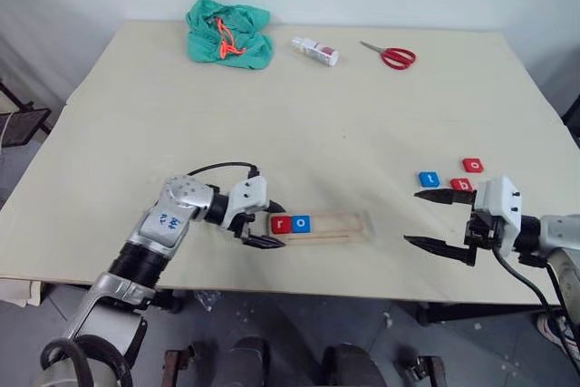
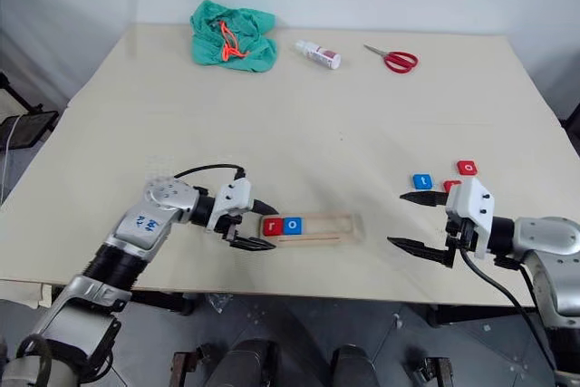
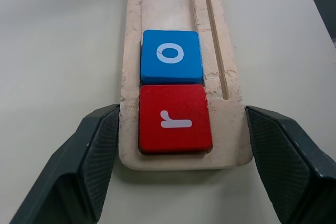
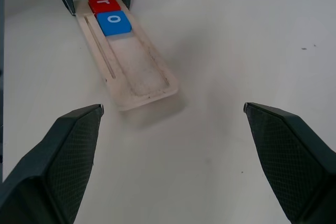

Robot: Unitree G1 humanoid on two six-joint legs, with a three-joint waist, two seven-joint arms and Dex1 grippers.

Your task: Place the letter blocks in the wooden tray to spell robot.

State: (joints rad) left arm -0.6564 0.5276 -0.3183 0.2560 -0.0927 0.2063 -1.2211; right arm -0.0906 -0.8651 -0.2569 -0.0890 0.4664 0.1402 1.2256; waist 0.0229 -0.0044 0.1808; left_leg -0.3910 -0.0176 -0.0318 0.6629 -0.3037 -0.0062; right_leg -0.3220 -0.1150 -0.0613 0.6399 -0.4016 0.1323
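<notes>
Your left gripper (image 1: 267, 225) jaws apart, straddling the wooden tray's (image 1: 340, 226) left end, lower centre of frame, red r block (image 1: 280, 224) and blue o block (image 1: 301, 223) seated there, right gripper (image 1: 439, 221) spread wide, three loose blocks (image 1: 429, 179) just above it, one probably partly hidden.

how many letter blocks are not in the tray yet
3: a blue t, a red b partly behind the right gripper, and a red o, all near it on the table.
</notes>
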